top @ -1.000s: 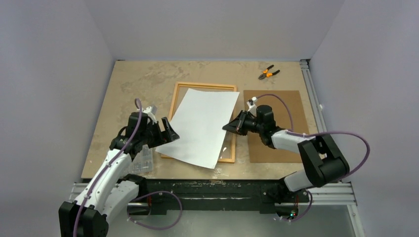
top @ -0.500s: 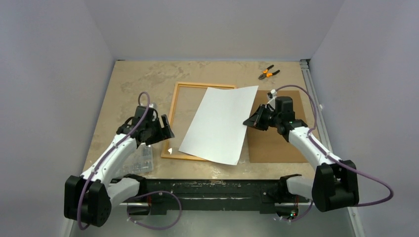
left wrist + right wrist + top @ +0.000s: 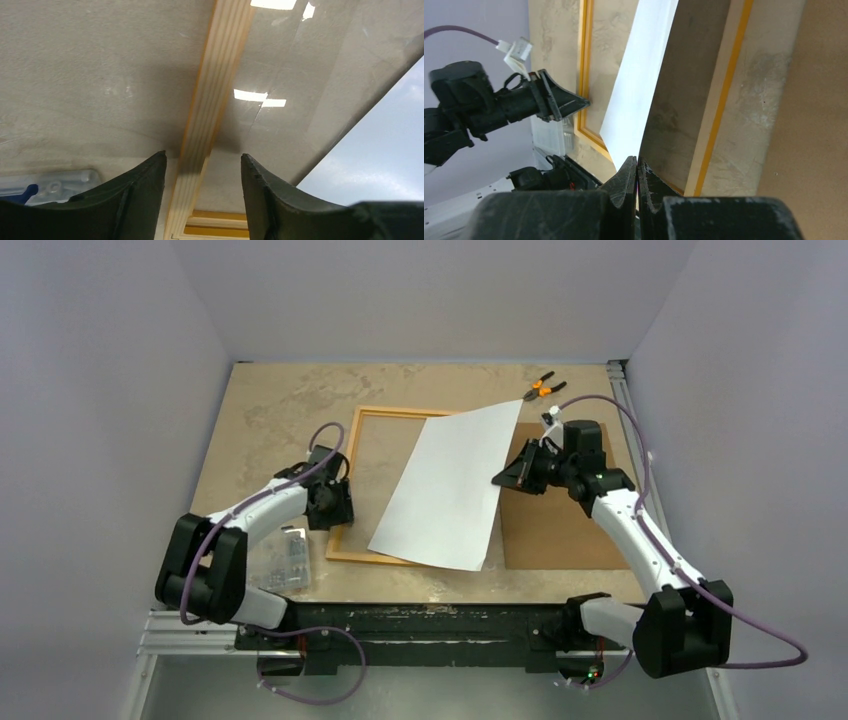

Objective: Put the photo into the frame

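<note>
- Grips the photo [image 3: 450, 485] by its right edge with the right jaws clenched. Holds it slanted, white back up, over the right half of the frame [image 3: 360, 455] in mid-picture.
- Straddles the frame's left rail with the left jaws parted, a gap on either side and nothing grasped.
- Could crease or buckle the photo: thin sheet, pinched at one edge only, the rest hanging free.
- Could lose it from the pinch on a quick swing, being glossy and lightly held.
- Could set it down crooked: lies skewed to the frame, upper right corner past the right rail and above the board [image 3: 560, 530].
- Might drag the frame askew if the left jaws clamp the rail and pull.
- Elsewhere on the worktop [image 3: 270, 410]: pliers [image 3: 543, 388] at upper right, well apart from the frame, a clear plastic piece [image 3: 285, 562] at lower left, close beside it.
- Nothing in the opening itself; only the board, just right of the frame and below the right arm, might catch a low pass.
</note>
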Available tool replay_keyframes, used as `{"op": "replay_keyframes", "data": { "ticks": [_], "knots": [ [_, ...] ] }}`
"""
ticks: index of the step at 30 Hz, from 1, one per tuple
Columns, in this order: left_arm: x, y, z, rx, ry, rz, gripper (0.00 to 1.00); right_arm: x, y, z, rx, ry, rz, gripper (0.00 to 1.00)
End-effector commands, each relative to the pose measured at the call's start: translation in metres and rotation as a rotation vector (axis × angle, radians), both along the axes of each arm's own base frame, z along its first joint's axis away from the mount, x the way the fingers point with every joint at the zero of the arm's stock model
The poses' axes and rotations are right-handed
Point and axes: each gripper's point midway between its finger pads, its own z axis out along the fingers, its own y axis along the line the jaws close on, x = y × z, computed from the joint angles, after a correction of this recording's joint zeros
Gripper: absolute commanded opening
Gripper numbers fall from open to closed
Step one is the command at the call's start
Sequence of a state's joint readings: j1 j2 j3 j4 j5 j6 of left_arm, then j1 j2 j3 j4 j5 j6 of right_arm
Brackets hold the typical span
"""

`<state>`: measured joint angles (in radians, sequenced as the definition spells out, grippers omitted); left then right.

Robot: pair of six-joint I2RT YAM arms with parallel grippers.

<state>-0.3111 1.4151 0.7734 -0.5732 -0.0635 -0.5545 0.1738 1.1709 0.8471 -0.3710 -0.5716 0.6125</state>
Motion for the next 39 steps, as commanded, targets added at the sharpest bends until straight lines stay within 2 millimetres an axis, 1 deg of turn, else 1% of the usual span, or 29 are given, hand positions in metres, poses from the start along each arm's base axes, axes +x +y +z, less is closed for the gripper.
{"op": "replay_keyframes", "data": {
  "ticks": [1, 5, 10, 14, 19, 23, 26, 31, 37, 38, 39],
  "knots": [
    [0.02, -0.018, 0.006, 0.011, -0.06, -0.062, 0.48, 0.0, 0.004, 0.039, 0.034, -0.077, 0.035, 0.0],
    [0.016, -0.032, 0.008, 0.017, -0.057, -0.106, 0.3, 0.0, 0.003, 0.048, 0.025, -0.095, 0.042, 0.0],
    [0.007, -0.049, 0.007, -0.01, -0.063, -0.155, 0.01, -0.001, 0.003, 0.046, 0.012, -0.101, 0.06, 0.0],
    [-0.004, -0.059, 0.005, -0.019, -0.062, -0.184, 0.0, -0.001, 0.004, 0.046, 0.012, -0.105, 0.075, 0.0],
    [-0.022, -0.076, 0.001, -0.037, -0.059, -0.213, 0.0, -0.002, 0.006, 0.053, 0.02, -0.124, 0.091, 0.0],
    [-0.037, -0.084, -0.004, -0.03, -0.045, -0.226, 0.0, -0.002, 0.007, 0.057, 0.025, -0.137, 0.105, 0.0],
    [-0.049, -0.091, -0.005, -0.045, -0.037, -0.216, 0.0, -0.002, 0.007, 0.055, 0.021, -0.135, 0.112, 0.0],
    [-0.066, -0.091, -0.005, -0.053, -0.041, -0.157, 0.0, -0.002, 0.007, 0.047, 0.015, -0.122, 0.127, 0.0],
    [-0.075, -0.09, 0.0, -0.077, -0.054, -0.109, 0.0, -0.002, 0.008, 0.036, 0.005, -0.106, 0.153, 0.0],
    [-0.075, -0.091, 0.002, -0.085, -0.056, -0.11, 0.01, -0.002, 0.008, 0.034, 0.003, -0.102, 0.158, 0.0],
    [-0.076, -0.091, 0.003, -0.09, -0.058, -0.107, 0.06, -0.002, 0.008, 0.032, 0.002, -0.097, 0.161, 0.0]
  ]
}}
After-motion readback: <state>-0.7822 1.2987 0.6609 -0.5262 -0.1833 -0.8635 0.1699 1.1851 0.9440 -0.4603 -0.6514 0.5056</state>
